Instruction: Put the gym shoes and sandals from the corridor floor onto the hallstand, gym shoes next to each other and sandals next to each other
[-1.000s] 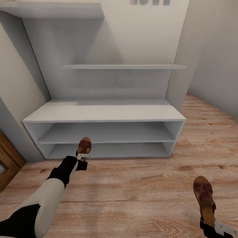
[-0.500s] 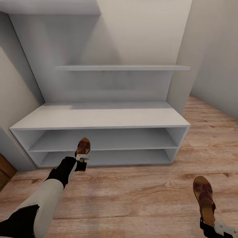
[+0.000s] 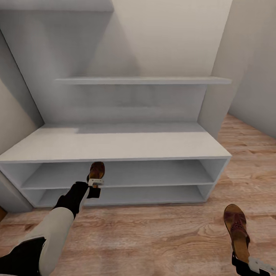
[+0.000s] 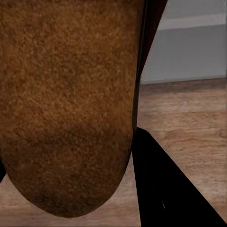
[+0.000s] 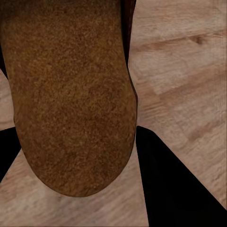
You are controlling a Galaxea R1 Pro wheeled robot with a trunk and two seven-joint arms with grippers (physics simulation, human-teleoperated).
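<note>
Each of my grippers holds one brown sandal. My left gripper [image 3: 96, 184] is shut on the heel of a sandal [image 3: 97, 170] whose toe points at the hallstand [image 3: 115, 143], level with its upper open shelf. The left wrist view shows that sandal's brown sole [image 4: 66, 99] close up, with the floor and rack front behind. At the lower right my right gripper [image 3: 249, 262] is shut on the other sandal [image 3: 237, 226], held over the corridor floor [image 3: 153, 234]. Its sole [image 5: 71, 94] takes up much of the right wrist view. The gym shoes are out of view.
The hallstand has a wide bench top, two open shelves [image 3: 122, 178] beneath and a wall shelf [image 3: 142, 80] above. A grey wall [image 3: 253, 76] bounds the right side. Wood floor runs past the rack's right end.
The whole view has shifted: the hallstand looks closer and larger, and the brown door at the lower left has left the picture. Both arms keep their places in the view, sandals still held.
</note>
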